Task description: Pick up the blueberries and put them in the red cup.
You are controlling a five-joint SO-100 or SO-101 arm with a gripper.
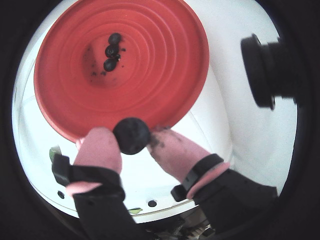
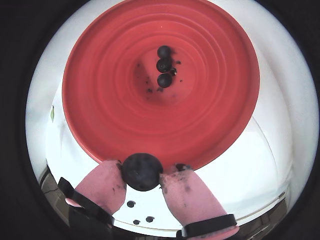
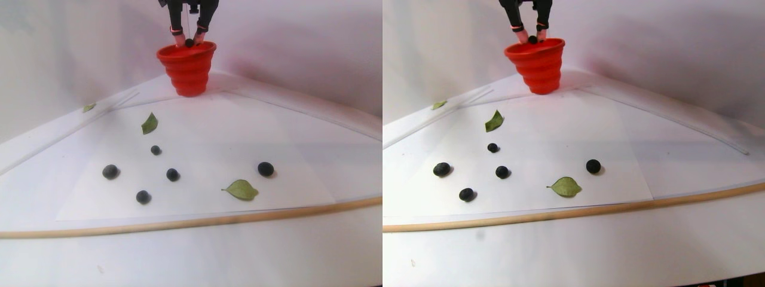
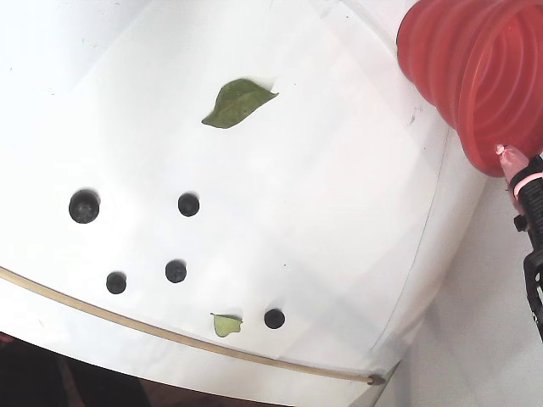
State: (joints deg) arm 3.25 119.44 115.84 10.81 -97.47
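Hand pinches one of the blueberries across its middle above the red cup; small, light, round, probably rolls easily.

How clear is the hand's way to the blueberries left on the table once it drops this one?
Probably clear. The hand holds a blueberry at the red cup's rim; five blueberries lie apart on open table, with only two flat leaves nearby.

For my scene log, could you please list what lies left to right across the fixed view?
Largest blueberry → lower-left blueberry → leaf → rightmost blueberry → red cup → gripper.
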